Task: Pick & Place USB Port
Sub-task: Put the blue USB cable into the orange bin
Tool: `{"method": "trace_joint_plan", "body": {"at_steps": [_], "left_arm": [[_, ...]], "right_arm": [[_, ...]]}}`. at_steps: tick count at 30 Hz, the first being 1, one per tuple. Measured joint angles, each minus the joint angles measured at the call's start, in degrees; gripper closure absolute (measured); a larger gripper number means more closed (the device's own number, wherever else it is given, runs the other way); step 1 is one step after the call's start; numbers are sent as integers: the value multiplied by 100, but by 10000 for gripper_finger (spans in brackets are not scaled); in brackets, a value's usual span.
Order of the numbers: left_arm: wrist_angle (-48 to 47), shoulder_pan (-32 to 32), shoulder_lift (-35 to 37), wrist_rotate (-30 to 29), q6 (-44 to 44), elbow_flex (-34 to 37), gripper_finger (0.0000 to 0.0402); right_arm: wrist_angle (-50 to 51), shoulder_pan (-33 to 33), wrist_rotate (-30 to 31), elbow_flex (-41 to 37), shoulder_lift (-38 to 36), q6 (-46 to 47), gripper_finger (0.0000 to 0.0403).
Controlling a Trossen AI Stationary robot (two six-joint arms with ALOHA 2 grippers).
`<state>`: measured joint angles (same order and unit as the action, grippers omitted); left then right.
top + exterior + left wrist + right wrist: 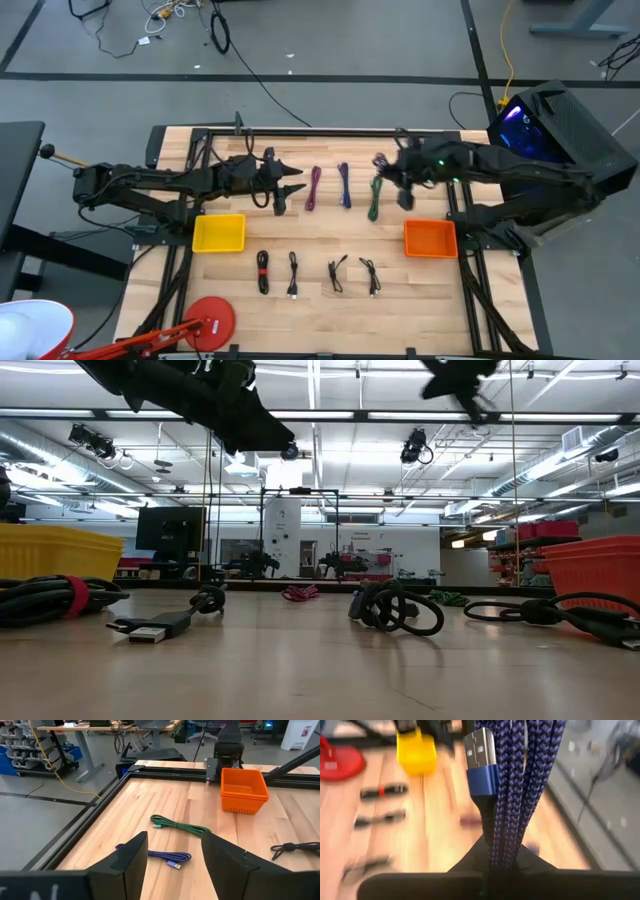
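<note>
My right gripper [388, 168] hangs above the table's far right part, shut on a purple braided USB cable [512, 780] whose blue plug [481, 755] sticks out past the fingers. My left gripper [172, 845] is open and holds nothing. It hovers over the far middle [295, 180], pointing toward the table's right. On the wood ahead of it lie a magenta cable [315, 188], a purple-blue cable [165, 855] and a green cable [180, 826]. An orange bin [430, 238] stands at the right and a yellow bin [218, 232] at the left. My right gripper pinches the bundled purple cable between its two fingers, several strands together [507, 840], below the blue plug. The bundle and plug stand out beyond the fingertips, lifted clear of the table. The fingers themselves hide the exact place of contact.
Several coiled black cables [262, 270] [293, 272] [337, 272] [370, 275] lie in a row along the near side between the bins. In the low view one black plug [150, 630] lies close by. A red round object [212, 322] sits at the near left corner.
</note>
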<state>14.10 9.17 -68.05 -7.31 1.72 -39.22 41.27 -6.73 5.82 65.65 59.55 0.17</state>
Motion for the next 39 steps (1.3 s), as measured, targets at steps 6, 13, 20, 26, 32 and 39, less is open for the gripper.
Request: {"method": "trace_joint_plan", "body": {"at_steps": [6,13,20,26,32,39], "left_arm": [[1,0,0,0,0,0,211],[1,0,0,0,0,0,211],[-52,-2,0,2,-4,0,211],[-52,-2,0,2,-4,0,211],[-50,-2,0,2,-57,0,211],[-46,-2,0,2,-107,0,211]], "right_arm": [[1995,541,125,-3,-385,1385,385],[2776,1104,66,-494,-382,2433,385],[2870,1451,-322,-1619,-379,3063,386],[2873,1592,-546,-2378,-381,3279,386],[2594,1598,-666,-2757,-421,3389,386],[2447,1596,-682,-3028,-576,3389,386]]}}
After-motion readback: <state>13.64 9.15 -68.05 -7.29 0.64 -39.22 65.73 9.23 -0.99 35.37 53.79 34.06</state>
